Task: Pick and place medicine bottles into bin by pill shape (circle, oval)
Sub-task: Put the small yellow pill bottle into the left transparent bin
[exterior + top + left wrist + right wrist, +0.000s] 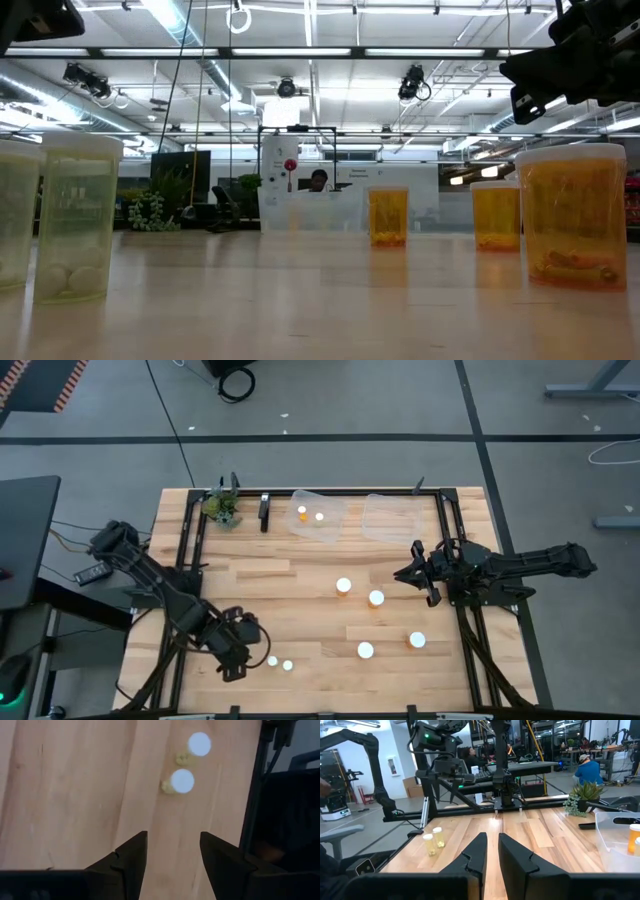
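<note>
No label or brand can be read on any bottle. The left gripper (240, 660) hangs low over the table's near-left corner, its fingers (131, 857) spread apart and empty, aimed at two tiny bottles (279, 662) standing just beside each other. The right gripper (412, 573) hovers at the table's right side, pointing left, its fingers (476, 851) parted only a little and holding nothing. Four wider bottles (376, 598) stand scattered across the middle and near-right of the wooden table (260, 590). Two more tiny bottles (310, 514) sit inside the left clear bin (335, 520) at the far edge; the right clear bin (395, 518) stands beside it. A green plant (222, 507) occupies the far-left corner.
</note>
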Controlling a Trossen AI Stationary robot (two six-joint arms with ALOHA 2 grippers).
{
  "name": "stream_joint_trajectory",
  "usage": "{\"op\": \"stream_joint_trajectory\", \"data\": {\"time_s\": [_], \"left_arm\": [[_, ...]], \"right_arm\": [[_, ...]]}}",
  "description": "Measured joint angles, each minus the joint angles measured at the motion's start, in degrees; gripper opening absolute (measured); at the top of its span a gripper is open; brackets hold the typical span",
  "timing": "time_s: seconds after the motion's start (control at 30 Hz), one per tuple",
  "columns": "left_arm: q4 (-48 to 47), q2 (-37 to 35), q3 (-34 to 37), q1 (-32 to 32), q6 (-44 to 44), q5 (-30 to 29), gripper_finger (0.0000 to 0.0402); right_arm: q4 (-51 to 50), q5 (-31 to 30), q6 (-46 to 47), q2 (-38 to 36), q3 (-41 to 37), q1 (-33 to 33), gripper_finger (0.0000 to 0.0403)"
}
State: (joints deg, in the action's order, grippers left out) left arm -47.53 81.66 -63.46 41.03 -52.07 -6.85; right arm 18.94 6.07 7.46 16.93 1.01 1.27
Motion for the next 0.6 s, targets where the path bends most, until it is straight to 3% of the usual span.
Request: {"op": "stream_joint_trajectory", "data": {"time_s": [0.6], "left_arm": [[4.05,7.2,0.0,1.36,-2.91,2.19,0.019]], "right_arm": [[0.0,0.0,0.0,0.0,0.0,0.0,0.0054]]}}
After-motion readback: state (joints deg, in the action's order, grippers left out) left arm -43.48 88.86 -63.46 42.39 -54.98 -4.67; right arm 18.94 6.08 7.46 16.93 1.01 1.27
